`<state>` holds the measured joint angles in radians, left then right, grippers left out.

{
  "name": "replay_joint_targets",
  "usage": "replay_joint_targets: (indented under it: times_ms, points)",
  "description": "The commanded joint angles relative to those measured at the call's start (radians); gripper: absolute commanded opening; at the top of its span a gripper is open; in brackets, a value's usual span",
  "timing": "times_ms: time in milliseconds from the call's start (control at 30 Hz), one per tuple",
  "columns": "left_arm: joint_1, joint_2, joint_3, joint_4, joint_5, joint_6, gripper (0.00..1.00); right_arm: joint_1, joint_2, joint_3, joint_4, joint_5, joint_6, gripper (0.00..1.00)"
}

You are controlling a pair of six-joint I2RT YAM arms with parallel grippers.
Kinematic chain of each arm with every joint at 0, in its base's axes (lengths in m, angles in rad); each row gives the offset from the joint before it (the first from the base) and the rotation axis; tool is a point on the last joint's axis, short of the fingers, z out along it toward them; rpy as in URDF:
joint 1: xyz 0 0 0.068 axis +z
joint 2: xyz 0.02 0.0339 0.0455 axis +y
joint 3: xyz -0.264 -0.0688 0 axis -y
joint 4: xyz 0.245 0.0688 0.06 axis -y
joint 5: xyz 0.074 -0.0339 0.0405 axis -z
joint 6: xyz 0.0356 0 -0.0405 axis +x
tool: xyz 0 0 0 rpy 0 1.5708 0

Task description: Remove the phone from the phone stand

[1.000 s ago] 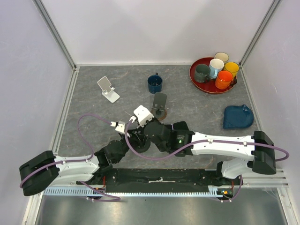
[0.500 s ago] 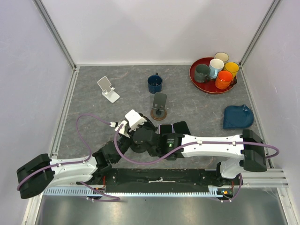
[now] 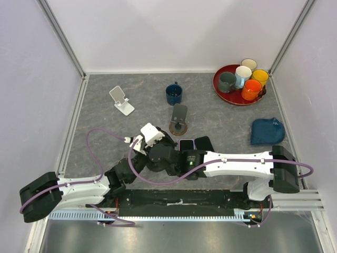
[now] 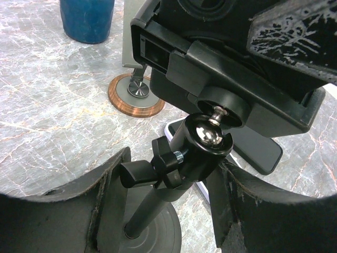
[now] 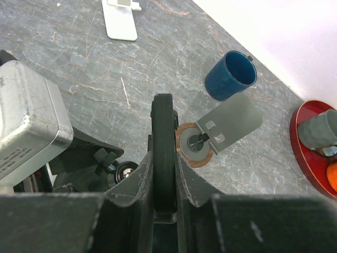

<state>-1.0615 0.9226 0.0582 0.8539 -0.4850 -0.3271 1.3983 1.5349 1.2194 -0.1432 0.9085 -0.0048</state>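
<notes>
The black phone stand [image 4: 208, 139] has a round base, a post and a ball joint with a side knob. My left gripper [image 4: 168, 190] straddles that joint, one finger [image 4: 63, 211] against the knob tip and the other against the ball housing. On top sits the black cradle with the phone [image 4: 158, 47]. In the right wrist view the phone [image 5: 163, 121] is a black slab seen edge-on, with my right gripper [image 5: 164, 161] shut on it. From above, both grippers [image 3: 158, 150] overlap and hide the stand.
A grey stand on a copper-ringed base [image 3: 179, 120] stands just beyond the grippers. A dark flat slab with a white rim [image 3: 185, 144] lies beside them. Also here are a blue mug [image 3: 174, 94], a white stand [image 3: 121, 100], a red tray of mugs [image 3: 217, 84] and a blue cloth [image 3: 267, 132].
The right gripper has shifted slightly toward the near left, away from the grey stand, then held still. The left jaws have narrowed onto the stand's joint.
</notes>
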Motion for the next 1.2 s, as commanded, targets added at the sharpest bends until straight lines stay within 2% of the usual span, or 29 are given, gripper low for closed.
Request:
replay_joint_targets:
  times_ms: [0,167,367,567,700,800,833,933,1067,1167]
  points:
    - [0.006,-0.016,-0.064,0.016,-0.024,0.023,0.02,0.018,-0.019,0.003,0.136,-0.109,0.016,0.0]
    - [0.006,-0.039,-0.078,0.016,-0.02,0.014,0.02,-0.015,-0.094,-0.035,0.134,-0.321,-0.093,0.0]
    - [0.009,-0.05,-0.083,0.01,-0.02,0.011,0.02,-0.114,-0.174,-0.083,0.119,-0.528,-0.107,0.0]
    - [0.035,-0.067,-0.087,-0.01,-0.015,-0.016,0.02,-0.128,-0.205,-0.081,0.079,-0.571,-0.147,0.0]
    - [0.041,-0.071,-0.084,-0.018,0.0,-0.02,0.02,-0.125,-0.191,-0.075,0.097,-0.502,-0.098,0.0]
    - [0.041,-0.05,-0.074,-0.012,0.028,-0.009,0.02,-0.098,-0.153,-0.086,0.166,-0.348,-0.018,0.0]
    - [0.04,-0.033,-0.07,-0.003,0.036,-0.006,0.02,-0.087,-0.127,-0.086,0.181,-0.219,0.0,0.0]
    - [0.04,-0.002,-0.066,0.023,0.059,-0.01,0.02,-0.047,-0.082,-0.095,0.26,-0.035,0.083,0.0]
    - [0.035,0.015,-0.07,0.046,0.066,-0.026,0.02,-0.015,-0.047,-0.106,0.327,0.128,0.129,0.0]
    - [0.023,0.044,-0.067,0.065,0.059,-0.036,0.02,-0.005,-0.025,-0.1,0.353,0.188,0.143,0.0]
